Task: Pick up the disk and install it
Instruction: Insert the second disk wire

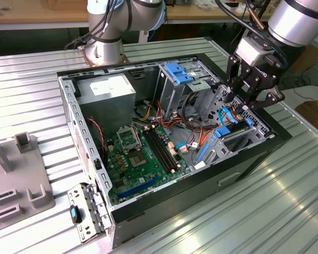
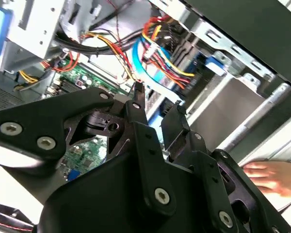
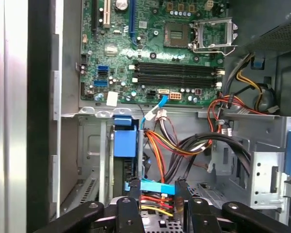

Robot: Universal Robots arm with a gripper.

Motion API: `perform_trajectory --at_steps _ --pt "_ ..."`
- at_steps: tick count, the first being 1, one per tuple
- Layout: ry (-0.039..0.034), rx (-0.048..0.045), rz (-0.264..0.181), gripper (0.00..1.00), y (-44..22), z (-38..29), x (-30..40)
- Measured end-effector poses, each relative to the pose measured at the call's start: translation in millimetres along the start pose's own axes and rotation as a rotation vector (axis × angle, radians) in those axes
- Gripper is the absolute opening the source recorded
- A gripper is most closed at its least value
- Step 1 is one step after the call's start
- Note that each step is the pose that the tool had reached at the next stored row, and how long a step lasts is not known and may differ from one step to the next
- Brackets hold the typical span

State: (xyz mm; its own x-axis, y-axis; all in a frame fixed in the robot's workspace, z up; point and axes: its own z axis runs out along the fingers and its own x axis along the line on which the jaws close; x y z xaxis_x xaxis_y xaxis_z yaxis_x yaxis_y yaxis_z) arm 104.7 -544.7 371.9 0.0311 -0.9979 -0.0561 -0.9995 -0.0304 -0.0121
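Gripper (image 1: 248, 98) over the open PC case (image 1: 254, 153), at the drive-bay end by the exterior view's right wall. Fingers (image 3: 127, 204) parted a little, nothing clamped between them. Disk (image 1: 234, 129) seated in the lower bay against that wall, blue rail showing, just below the fingertips.

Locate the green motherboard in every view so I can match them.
Exterior view: motherboard on the case floor, toward the exterior view's left.
First wrist view: motherboard beyond the orange-and-yellow wire bundle.
Second wrist view: motherboard beside that bundle.
Shared landmark: the wire bundle.
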Motion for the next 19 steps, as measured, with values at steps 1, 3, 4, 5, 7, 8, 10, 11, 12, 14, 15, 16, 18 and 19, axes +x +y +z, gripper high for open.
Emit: perform_trajectory --at_steps 1,3,4,5,7,8,10,11,12,14,15,16,18,19 --pt "0.0004 0.0000 0.000 0.42 0.5 0.3 -5.6" --pt "0.0005 0.0000 0.000 0.42 1.3 1.0 -17.5" --pt "0.0005 0.0000 0.000 0.42 1.4 1.2 -21.9" --pt "0.0004 0.0000 0.000 0.42 1.3 1.3 -23.8" --pt "0.0005 0.0000 0.000 0.42 1.4 1.3 -24.4" --pt "0.0005 0.0000 0.000 0.42 1.4 1.4 -24.5" --pt "0.0005 0.0000 0.000 0.42 1.4 1.4 -25.0" --pt "0.0005 0.0000 0.000 0.42 1.4 1.4 -25.4" --pt "0.0004 0.0000 0.000 0.42 1.4 1.4 -25.6" --pt "0.0005 0.0000 0.000 0.42 1.4 1.4 -26.2" --pt "0.0004 0.0000 0.000 0.42 1.4 1.5 -26.4" --pt "0.0005 -0.0001 0.000 0.42 1.4 1.5 -26.8" --pt "0.0004 0.0000 0.000 0.42 1.3 1.5 -27.4" --pt "0.0005 0.0000 0.000 0.42 1.3 1.5 -27.6"
